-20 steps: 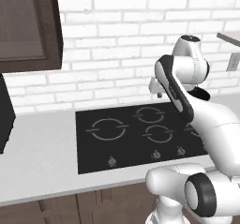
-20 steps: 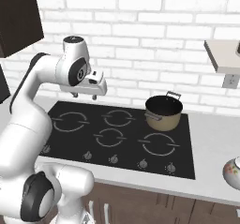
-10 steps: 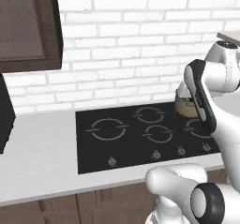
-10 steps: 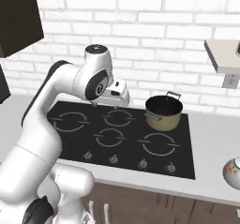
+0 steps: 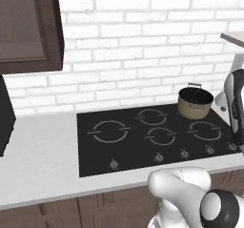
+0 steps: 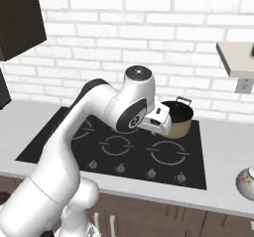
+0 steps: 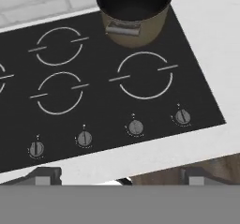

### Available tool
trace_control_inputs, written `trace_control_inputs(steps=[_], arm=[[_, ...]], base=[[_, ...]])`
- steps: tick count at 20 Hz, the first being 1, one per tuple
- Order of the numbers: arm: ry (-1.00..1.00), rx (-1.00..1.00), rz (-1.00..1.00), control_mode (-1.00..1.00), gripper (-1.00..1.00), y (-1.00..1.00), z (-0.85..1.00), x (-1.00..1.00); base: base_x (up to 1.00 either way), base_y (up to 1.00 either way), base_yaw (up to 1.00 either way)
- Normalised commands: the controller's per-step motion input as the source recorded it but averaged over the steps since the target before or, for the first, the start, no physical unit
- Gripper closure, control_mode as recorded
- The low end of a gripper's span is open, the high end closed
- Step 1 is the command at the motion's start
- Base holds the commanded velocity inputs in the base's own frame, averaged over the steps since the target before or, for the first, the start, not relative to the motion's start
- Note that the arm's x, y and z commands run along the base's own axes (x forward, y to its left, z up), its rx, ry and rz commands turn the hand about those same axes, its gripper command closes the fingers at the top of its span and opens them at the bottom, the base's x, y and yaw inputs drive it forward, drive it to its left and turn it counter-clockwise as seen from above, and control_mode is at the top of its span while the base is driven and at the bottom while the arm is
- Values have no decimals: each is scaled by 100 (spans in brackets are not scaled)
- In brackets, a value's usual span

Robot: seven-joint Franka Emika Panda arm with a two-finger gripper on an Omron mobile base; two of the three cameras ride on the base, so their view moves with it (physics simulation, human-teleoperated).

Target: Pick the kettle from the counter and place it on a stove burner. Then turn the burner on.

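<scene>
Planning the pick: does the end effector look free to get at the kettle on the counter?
Probably yes. The kettle sits alone on bare counter right of the cooktop; the pot stands apart, farther back.

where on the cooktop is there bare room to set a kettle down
Most rings are bare: the large ring at the left and the front-right ring before the knobs. The back right corner is crowded by the tan pot.

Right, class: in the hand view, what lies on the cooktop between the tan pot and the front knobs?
A grey burner ring, with nothing standing on it, in the hand view.
</scene>
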Motion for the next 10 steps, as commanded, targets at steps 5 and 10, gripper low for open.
trace_control_inputs(steps=[5,10], arm=[[-18,2,-15,-100,-100,-100,-1,-53],[-14,0,-18,-100,-100,-100,-6,-30]], base=[[0,0,0],[0,0,0]])
